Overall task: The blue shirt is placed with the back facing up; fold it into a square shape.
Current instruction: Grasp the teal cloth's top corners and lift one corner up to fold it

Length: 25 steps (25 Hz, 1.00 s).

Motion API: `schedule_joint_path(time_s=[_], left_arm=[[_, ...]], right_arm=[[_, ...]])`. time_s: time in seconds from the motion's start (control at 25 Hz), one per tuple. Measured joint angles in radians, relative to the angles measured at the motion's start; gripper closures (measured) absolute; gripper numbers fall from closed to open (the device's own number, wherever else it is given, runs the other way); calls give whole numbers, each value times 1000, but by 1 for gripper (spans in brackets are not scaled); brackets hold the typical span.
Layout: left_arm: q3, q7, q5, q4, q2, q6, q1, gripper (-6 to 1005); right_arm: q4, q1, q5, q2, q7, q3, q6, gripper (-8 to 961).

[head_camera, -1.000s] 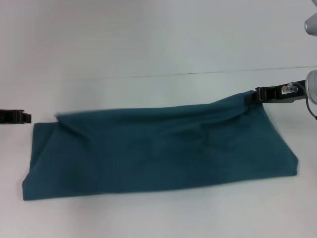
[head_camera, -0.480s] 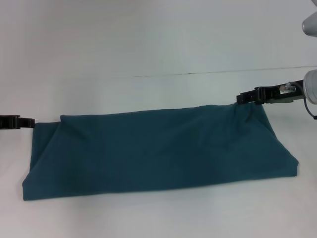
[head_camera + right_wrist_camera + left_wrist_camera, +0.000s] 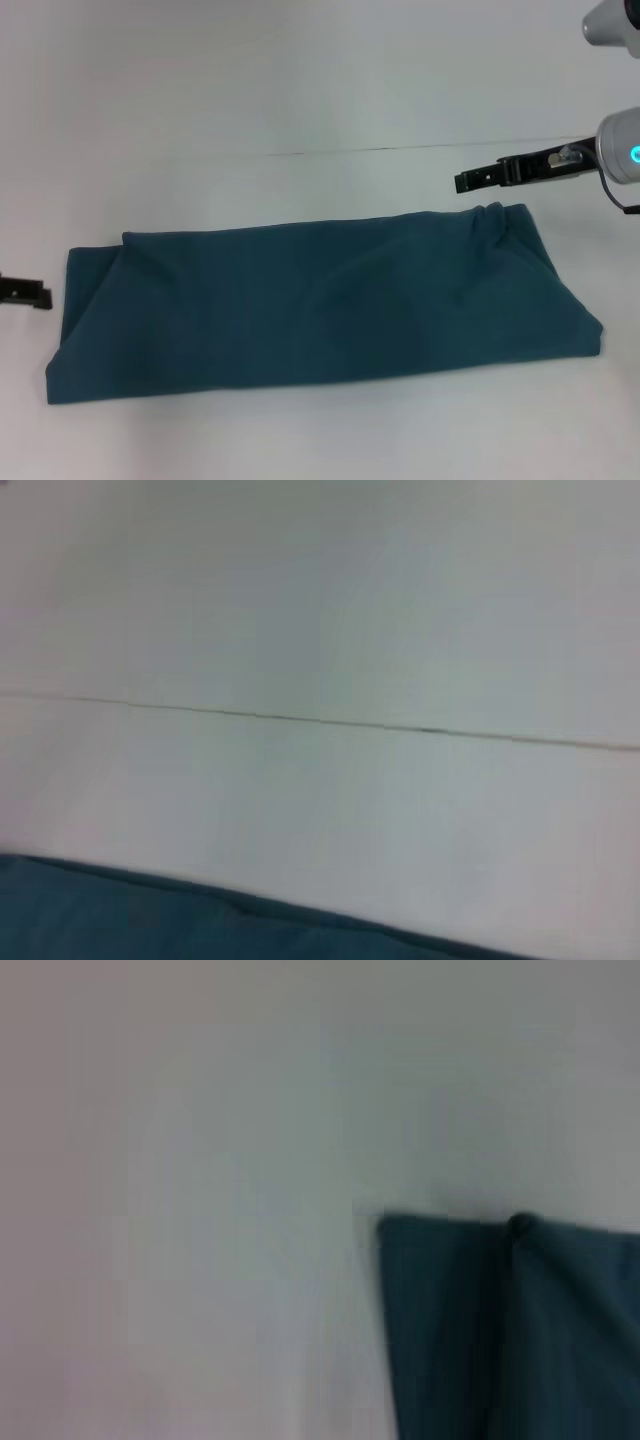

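**Shirt lies in a long band; both claws off the cloth**

The white tabletop fills the whole head view, with a thin dark seam line running across it in the upper half of the frame.

The blue shirt takes up the lower middle of the frame as one wide, low band, stretching from near the left edge almost to the right edge. It lies flat on the tabletop, plain side showing and no lettering in sight. Its upper right corner is slightly bunched, and the left end shows a layered edge with a diagonal crease. The left wrist view catches one corner of it, with a fold line running through; the right wrist view catches a strip of its edge.

The right claw sits in the upper right of the frame, just above the bunched corner and apart from it, holding nothing. Its fingers are spread. The left claw shows only as a dark tip at the left edge, beside the shirt's left end and clear of it; its state cannot be told.

Judging by this shape, the lengthwise folding looks done. Reaching a square likely calls for gripping one short end and carrying it across toward the other.
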Motion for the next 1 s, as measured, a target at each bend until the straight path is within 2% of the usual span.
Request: schedule_joint_path(time_s=[0.12, 0.4, 0.64, 1.0], left_arm=[[-10, -59, 3, 12, 7, 67, 16, 75], [-65, -129, -2, -16, 3, 132, 28, 51], [-79, -138, -1, -94, 6, 103, 22, 51], [-79, -137, -5, -147, 0, 69, 12, 52]], right_arm=[[-15, 8, -11, 0, 0, -23, 0, 36], [-50, 18, -78, 16, -7, -37, 3, 22], [-51, 18, -89, 24, -9, -46, 4, 23], [-54, 11, -90, 28, -9, -50, 1, 24]])
